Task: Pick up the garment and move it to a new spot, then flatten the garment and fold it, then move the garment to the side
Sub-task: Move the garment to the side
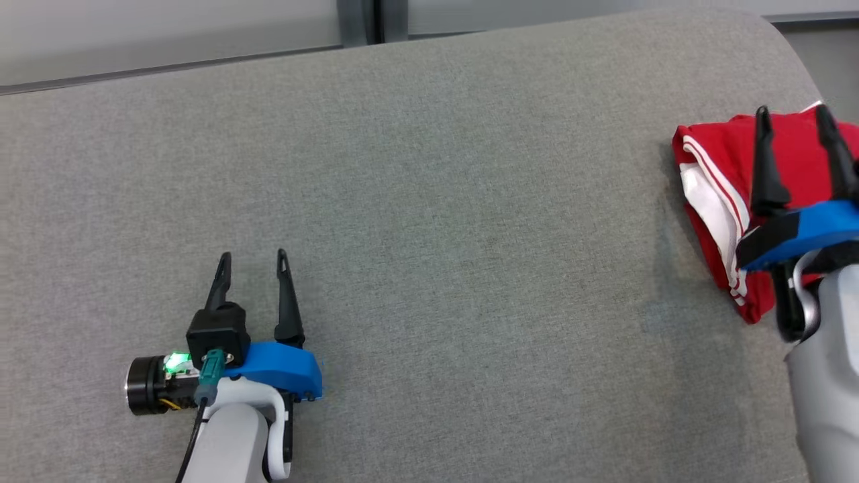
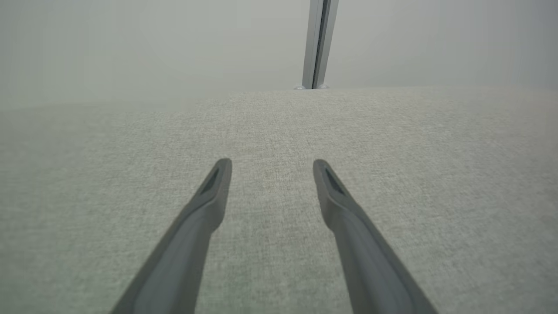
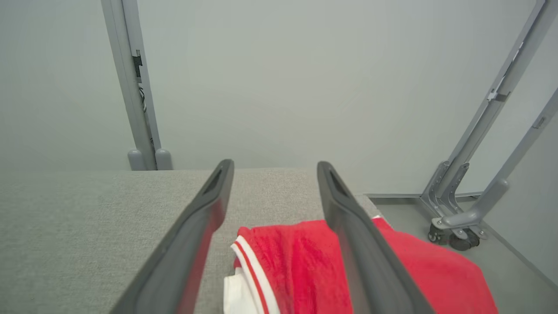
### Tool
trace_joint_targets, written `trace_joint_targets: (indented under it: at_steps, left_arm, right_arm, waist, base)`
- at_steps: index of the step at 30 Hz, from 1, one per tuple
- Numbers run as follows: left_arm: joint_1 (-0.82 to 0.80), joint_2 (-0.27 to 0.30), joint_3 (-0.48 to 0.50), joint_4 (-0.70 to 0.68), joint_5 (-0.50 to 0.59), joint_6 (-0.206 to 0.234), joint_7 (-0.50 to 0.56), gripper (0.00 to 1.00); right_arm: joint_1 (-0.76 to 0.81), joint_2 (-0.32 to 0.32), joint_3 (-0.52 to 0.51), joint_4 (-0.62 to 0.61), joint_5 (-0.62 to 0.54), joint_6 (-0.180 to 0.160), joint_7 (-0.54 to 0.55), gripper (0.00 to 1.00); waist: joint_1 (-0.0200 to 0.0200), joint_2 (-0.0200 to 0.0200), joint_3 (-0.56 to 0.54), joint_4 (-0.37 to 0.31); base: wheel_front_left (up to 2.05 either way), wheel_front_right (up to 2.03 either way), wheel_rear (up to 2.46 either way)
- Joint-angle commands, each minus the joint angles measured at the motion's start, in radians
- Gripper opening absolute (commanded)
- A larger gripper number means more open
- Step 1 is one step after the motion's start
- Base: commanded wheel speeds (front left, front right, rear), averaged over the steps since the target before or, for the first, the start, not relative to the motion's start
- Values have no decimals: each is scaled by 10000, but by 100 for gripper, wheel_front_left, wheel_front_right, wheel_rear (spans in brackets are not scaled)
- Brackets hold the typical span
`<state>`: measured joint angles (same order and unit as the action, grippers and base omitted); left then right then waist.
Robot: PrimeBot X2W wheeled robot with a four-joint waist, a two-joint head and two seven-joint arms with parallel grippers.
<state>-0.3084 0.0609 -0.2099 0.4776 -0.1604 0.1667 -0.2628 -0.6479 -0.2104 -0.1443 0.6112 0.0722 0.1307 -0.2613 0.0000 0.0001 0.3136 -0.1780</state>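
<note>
The red cloth garment with white stripes point(image 1: 721, 144) looks folded and set aside on the grey worktop point(image 1: 429, 201). Your left tool point(image 1: 254, 255) and right tool point(image 1: 790, 111) are spread; I think you just lift away.

The grey padded top point(image 1: 429, 235) offers open room from centre to 9 and 12 o'clock. At 3 o'clock the red garment point(image 1: 711, 154) fills the edge, the right gripper point(image 1: 790, 111) spread over it. The left gripper point(image 1: 253, 253), also spread, sits at 7 o'clock. A wall point(image 1: 168, 27) closes 12 o'clock.
</note>
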Motion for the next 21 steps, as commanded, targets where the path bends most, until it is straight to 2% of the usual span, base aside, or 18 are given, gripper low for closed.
trace_joint_targets:
  at_steps: [1, 6, 10, 15, 21]
  left_arm:
    - [86, 28, 57, -53, 11, -14, -21, 100]
    - [281, -66, 283, -256, -36, -55, -21, 100]
    - [448, -100, 421, -335, -199, -4, -21, 100]
    - [728, -108, 170, -485, -558, 75, -21, 100]
    - [1148, -107, 182, -307, -486, 86, -21, 100]
  right_arm:
    - [186, 4, 9, -96, 137, 1, -47, 100]
    - [1230, 627, 478, -509, 656, 1, -47, 100]
    - [1909, 1032, 813, -789, 653, 1, -49, 100]
    - [2599, 1294, 989, -959, 574, 1, -47, 100]
    - [3221, 1479, 952, -913, 429, 0, -47, 100]
  waist:
    - [0, -1, -37, 36]
    - [0, -1, -383, 411]
    - [0, -1, -632, 684]
    - [0, -1, -1044, 984]
    - [0, -1, -1646, 1220]
  base:
    - [0, 0, 0]
    - [0, 0, 0]
    - [0, 0, 0]
    - [0, 0, 0]
    - [0, 0, 0]
